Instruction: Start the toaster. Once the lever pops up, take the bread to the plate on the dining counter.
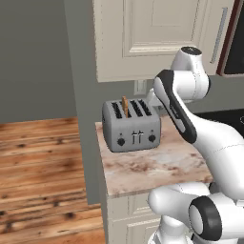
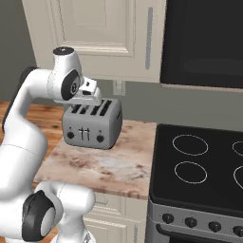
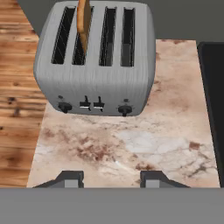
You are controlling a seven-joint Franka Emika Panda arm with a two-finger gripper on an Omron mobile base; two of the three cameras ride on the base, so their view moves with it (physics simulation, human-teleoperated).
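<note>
1. My gripper hangs above the marble countertop, in front of and higher than the toaster. My two fingertips stand apart with nothing between them, so I am empty-handed and partly open.

2. The toaster sits toward the back of the countertop, its front facing me. On that face are two black knobs at the outer ends and two slim levers side by side between them.

3. The bread stands upright in the second slot from the left, as the hand view shows it, and a good part of the slice sticks up above the top.

4. Both levers look to be at the same height, high in their slots. I judge the toaster not yet started, though I cannot be sure.

5. So the step in hand is the first one: press a lever. I take the left lever to be the one serving the bread's side.

6. The next move calls for bringing one fingertip forward and down onto that lever, then pushing straight down. The lever is thin and close to its twin, so my aim must be narrow.
</note>
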